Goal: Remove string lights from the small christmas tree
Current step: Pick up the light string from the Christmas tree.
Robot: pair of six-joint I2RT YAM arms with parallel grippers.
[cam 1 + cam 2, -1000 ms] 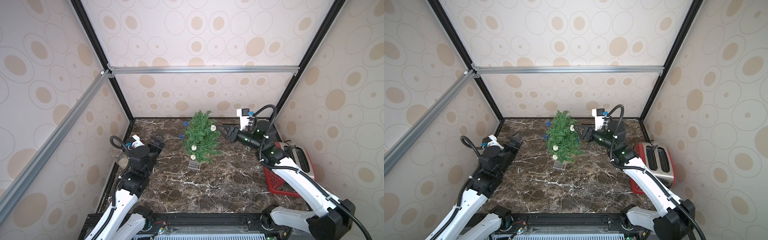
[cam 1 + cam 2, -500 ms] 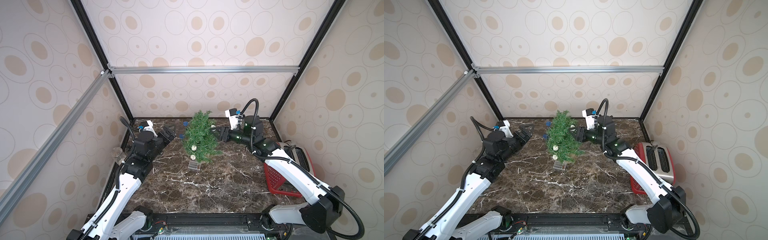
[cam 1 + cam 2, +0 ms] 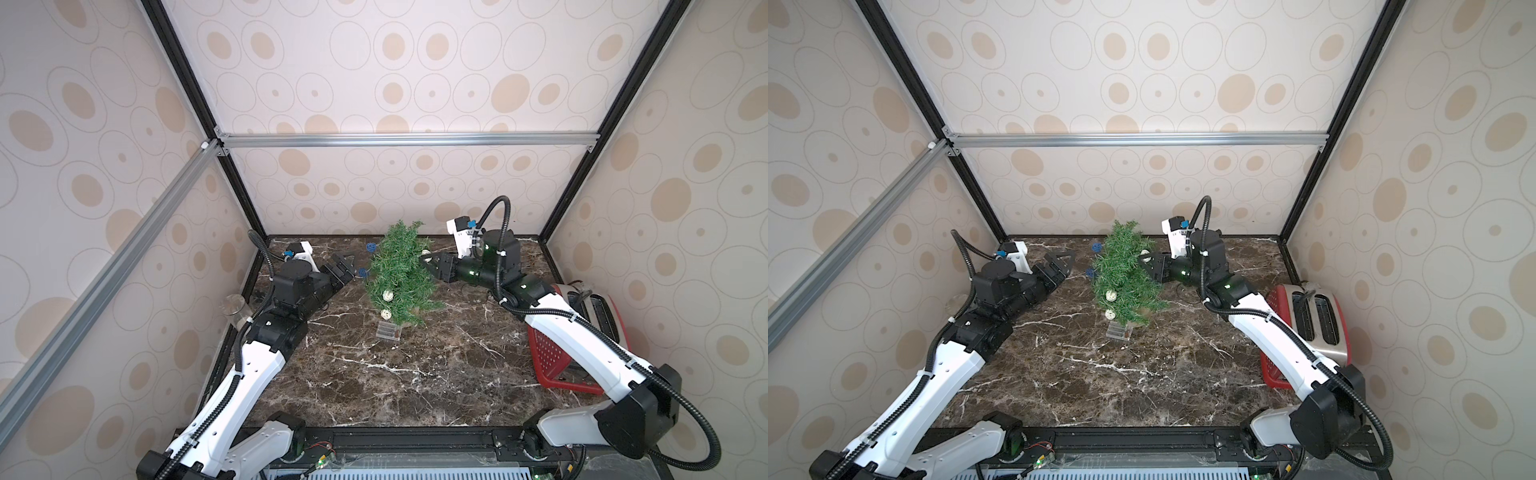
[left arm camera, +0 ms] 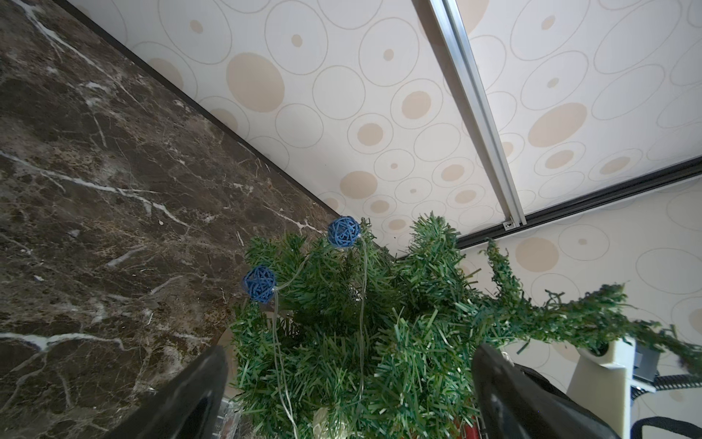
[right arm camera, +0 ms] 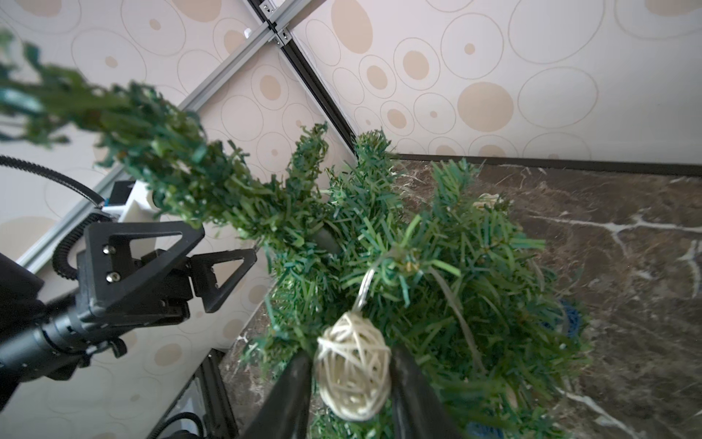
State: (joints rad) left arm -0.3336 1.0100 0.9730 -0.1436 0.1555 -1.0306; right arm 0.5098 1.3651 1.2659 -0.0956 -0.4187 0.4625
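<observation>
Dark marble worktop point(image 3: 415, 374). Small christmas tree point(image 3: 401, 270) stands toward its back, mid-width, between the two arms.

Left gripper point(image 3: 351, 268): jaws spread wide, empty, near the tree's side, not touching it.

Right gripper point(image 3: 424, 261): reaches into the branches on the opposite side. In the right wrist view the jaws are narrowed against both sides of a cream ball point(image 5: 353, 380).

String lights point(image 4: 281, 342): clear wire draped over the tree. Two blue balls point(image 4: 343, 232) hang on the left gripper's side.

Battery box point(image 3: 388, 331): lies flat on the worktop, just in front of the tree's base.
</observation>
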